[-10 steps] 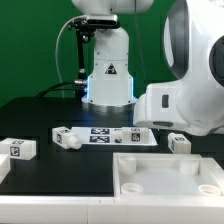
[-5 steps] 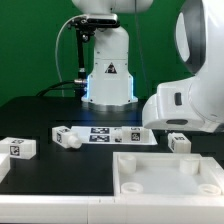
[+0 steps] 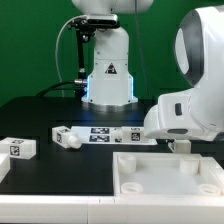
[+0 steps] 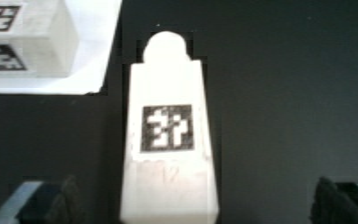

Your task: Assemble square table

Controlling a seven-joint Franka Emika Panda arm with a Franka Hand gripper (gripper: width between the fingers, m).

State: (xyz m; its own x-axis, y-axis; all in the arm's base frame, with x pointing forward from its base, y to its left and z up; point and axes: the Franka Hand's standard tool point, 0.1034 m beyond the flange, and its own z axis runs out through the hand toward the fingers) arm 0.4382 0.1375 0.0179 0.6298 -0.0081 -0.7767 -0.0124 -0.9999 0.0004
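Observation:
The white tabletop (image 3: 160, 159) lies at the front of the black table, with raised rim and corner sockets. In the wrist view a white leg (image 4: 167, 130) with a tag lies lengthwise between the dark fingers (image 4: 44, 200) of my gripper (image 4: 194, 203). The gripper is open and apart from the leg on both sides. In the exterior view the arm (image 3: 190, 105) covers that leg (image 3: 181, 146) except for a small part. Three other legs lie further toward the exterior view's left: one (image 3: 135, 133) by the board, one (image 3: 66, 137) in the middle, one (image 3: 18, 149) at the far side.
The marker board (image 3: 100, 133) lies flat in the middle of the table, in front of the robot base (image 3: 108, 75). A white tagged piece (image 4: 19, 45) shows in a corner of the wrist view; I cannot tell which piece it is.
The arm has moved toward the exterior view's right and lower, covering more of the leg beneath it. The gripper stayed open. The loose parts have not moved.

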